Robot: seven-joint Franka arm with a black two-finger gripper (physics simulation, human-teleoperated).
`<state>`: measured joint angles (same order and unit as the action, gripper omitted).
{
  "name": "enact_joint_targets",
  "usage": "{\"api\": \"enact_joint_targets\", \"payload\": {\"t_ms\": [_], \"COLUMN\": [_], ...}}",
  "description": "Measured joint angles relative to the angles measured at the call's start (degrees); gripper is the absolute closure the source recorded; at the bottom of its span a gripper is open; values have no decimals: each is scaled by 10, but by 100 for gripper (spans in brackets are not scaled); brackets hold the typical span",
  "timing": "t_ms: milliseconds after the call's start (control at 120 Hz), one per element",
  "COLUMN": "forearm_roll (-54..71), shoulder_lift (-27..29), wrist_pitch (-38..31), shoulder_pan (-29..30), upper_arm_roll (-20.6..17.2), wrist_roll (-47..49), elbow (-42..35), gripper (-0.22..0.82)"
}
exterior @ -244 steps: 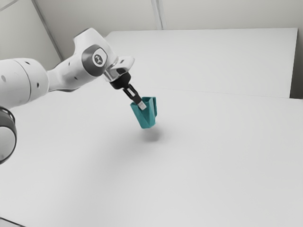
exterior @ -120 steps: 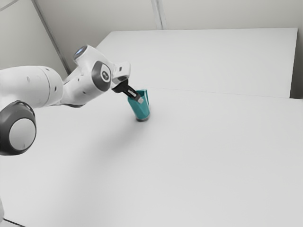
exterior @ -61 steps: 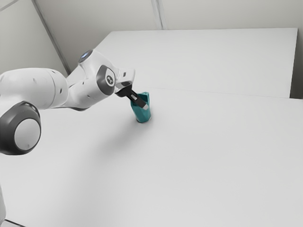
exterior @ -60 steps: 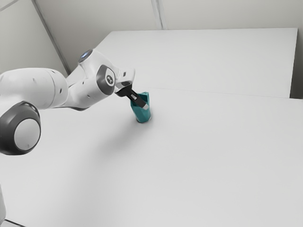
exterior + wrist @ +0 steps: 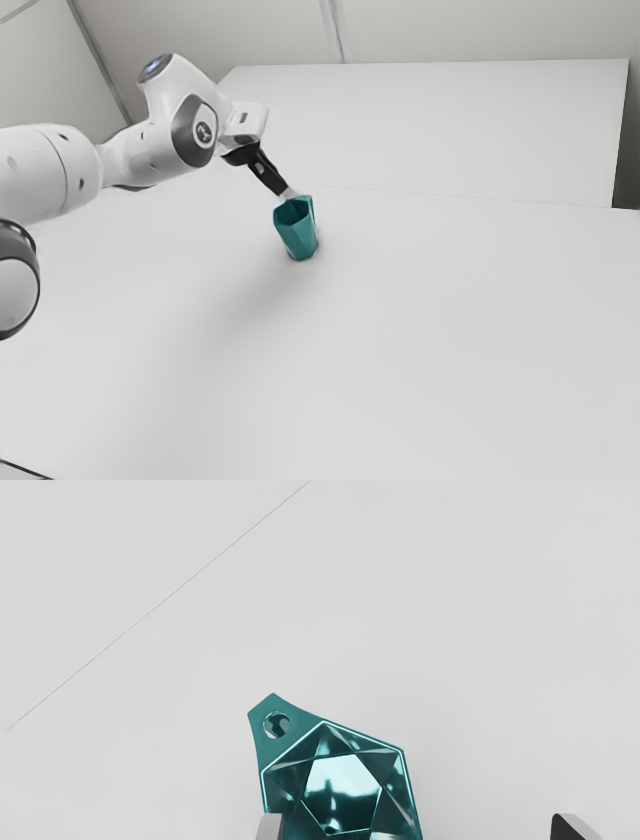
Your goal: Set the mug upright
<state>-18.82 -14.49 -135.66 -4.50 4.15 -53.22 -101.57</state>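
The black two-finger claw (image 5: 290, 193) is near the middle of the exterior view, a little left of centre and above, slanting down toward the lower right. It is wide open and has hold of nothing: in the wrist view its pale-faced fingertips (image 5: 270, 827) stand well apart, one overlapping the rim of the mug, the other well clear of it. Whether the nearer one touches the rim, I cannot tell.

Just below the claw, near the centre of the exterior view, the teal, faceted mug (image 5: 299, 232) stands upright on its base, mouth up. The wrist view looks down into its glossy, angular inside; a flat teal handle (image 5: 265, 745) with a round hole juts from one side of the rim.

The smooth white tabletop (image 5: 420, 340) spreads under the mug, with a soft grey shadow toward the lower left and a thin seam (image 5: 440, 194) beyond it. From the left edge, the white arm (image 5: 150, 150) with dark grey joint rings reaches in across the upper left. Pale grey walls (image 5: 220, 30) rise behind, along the top.
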Motion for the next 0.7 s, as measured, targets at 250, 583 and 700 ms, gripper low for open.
{"api": "enact_joint_targets", "payload": {"t_ms": [250,583,700], "forearm_roll": [165,249,253], "shoulder_lift": [97,140,140], "wrist_pitch": [151,331,358], "shoulder_pan": [-8,-35,-34], "upper_arm_roll": [13,47,47], "wrist_roll": [122,257,289], "elbow": [8,82,85], "gripper": [1,0,0]}}
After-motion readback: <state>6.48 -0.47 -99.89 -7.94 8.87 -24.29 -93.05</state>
